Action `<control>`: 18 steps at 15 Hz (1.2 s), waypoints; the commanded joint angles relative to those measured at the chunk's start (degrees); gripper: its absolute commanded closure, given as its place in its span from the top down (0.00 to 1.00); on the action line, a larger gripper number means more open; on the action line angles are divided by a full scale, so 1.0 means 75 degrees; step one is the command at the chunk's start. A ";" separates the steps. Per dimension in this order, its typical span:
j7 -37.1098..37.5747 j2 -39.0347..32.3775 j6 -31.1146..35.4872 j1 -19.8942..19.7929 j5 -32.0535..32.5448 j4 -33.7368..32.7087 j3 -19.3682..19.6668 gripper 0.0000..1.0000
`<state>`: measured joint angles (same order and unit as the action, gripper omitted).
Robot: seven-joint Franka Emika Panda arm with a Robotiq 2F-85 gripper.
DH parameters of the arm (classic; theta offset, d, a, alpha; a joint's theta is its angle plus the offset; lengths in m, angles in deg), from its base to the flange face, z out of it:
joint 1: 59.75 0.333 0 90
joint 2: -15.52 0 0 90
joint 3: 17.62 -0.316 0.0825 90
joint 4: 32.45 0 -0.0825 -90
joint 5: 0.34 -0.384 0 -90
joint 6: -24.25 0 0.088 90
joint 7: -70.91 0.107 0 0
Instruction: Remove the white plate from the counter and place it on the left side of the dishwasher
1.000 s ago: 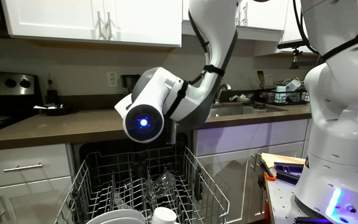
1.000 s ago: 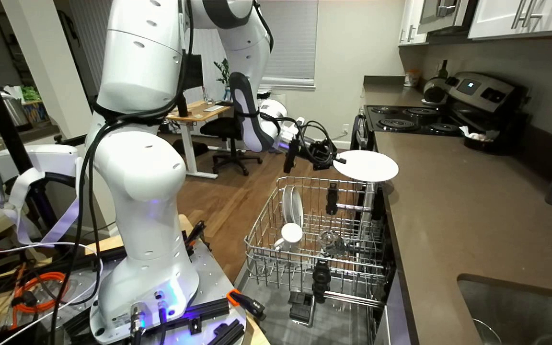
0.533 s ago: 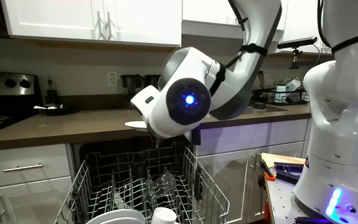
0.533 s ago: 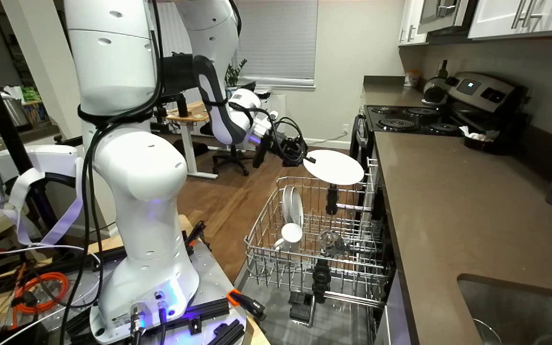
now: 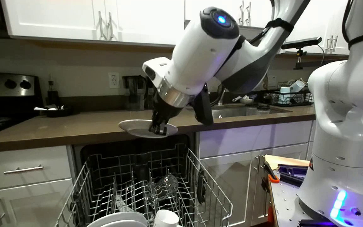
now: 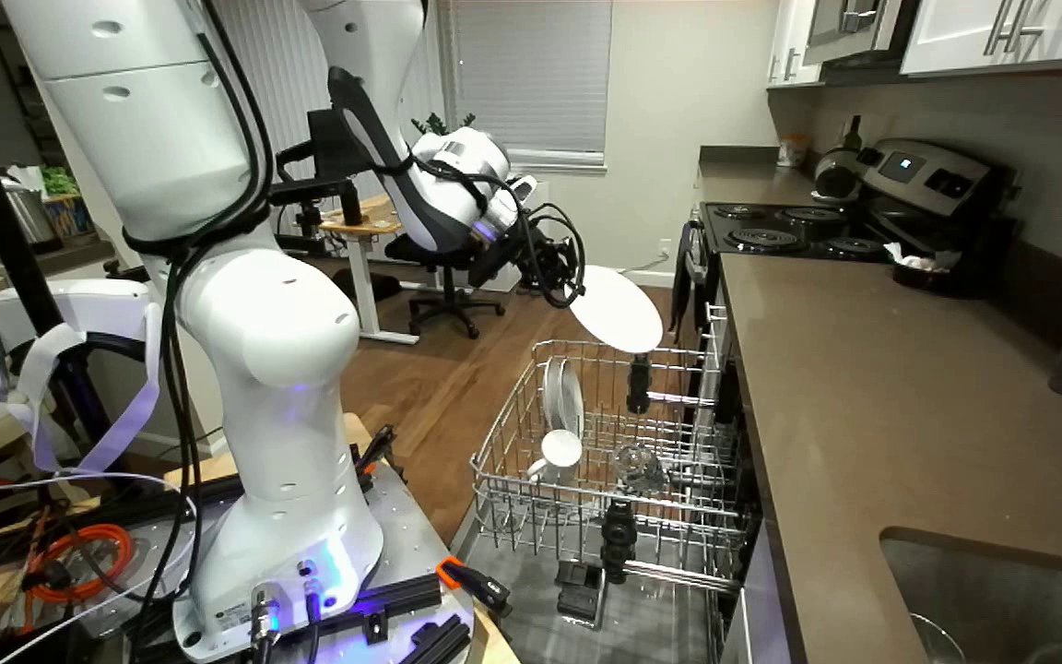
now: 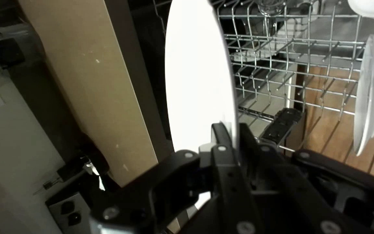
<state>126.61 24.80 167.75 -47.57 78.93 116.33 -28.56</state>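
a dinner plate (image 6: pixel 619 309) tilts mid-air, in an exterior view sloping down from the black hand (image 7: pixel 234 138) to its far edge; the jaws, nearly together, pinch its rim. the plate is round, plain, bright white. below the hand, a wire dishwasher rack (image 5: pixel 231 208) with plates (image 6: pixel 563 392), a white mug (image 5: pixel 166 218) and a glass (image 5: pixel 168 186); beyond the hand, brown counter (image 5: pixel 74 126) and white cabinets (image 5: pixel 61 20).

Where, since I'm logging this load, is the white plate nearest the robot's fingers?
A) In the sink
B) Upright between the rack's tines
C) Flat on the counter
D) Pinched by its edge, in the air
D: the wrist view shows the fingers closed on the rim of the white plate, and the exterior views show it off the counter and the dishwasher rack.
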 commanded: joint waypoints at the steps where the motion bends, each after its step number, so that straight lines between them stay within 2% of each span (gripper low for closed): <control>1: -0.1705 0.0450 0.1663 -0.0463 -0.0721 -0.0054 0.0873 0.06; 2: -0.2207 0.0285 0.2033 -0.0477 -0.1049 -0.0163 0.1202 0.06; 5: -0.3965 -0.0634 0.3228 -0.0828 -0.2571 -0.0482 0.1689 0.06; 6: -0.4557 -0.1044 0.3506 -0.0457 -0.3153 -0.0555 0.2171 0.06; 8: -0.5789 -0.1710 0.3950 -0.0233 -0.4557 -0.0552 0.2363 0.06; 9: -0.6357 -0.1982 0.4155 -0.0733 -0.5201 -0.0476 0.1794 0.06; 10: -0.6867 -0.2179 0.4159 -0.0432 -0.5871 -0.0436 0.1868 0.06; 12: -0.7939 -0.2314 0.3792 -0.0926 -0.7196 -0.0441 0.0860 0.06; 15: -0.9527 -0.2255 0.2998 -0.1387 -0.9032 -0.0761 -0.0251 0.06; 16: -0.9691 -0.2174 0.2706 -0.1331 -0.9056 -0.0964 -0.0223 0.05; 18: -0.9579 -0.1992 0.2189 -0.0992 -0.8411 -0.1366 0.0300 0.06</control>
<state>57.78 6.84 189.65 -55.57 13.54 109.79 -28.56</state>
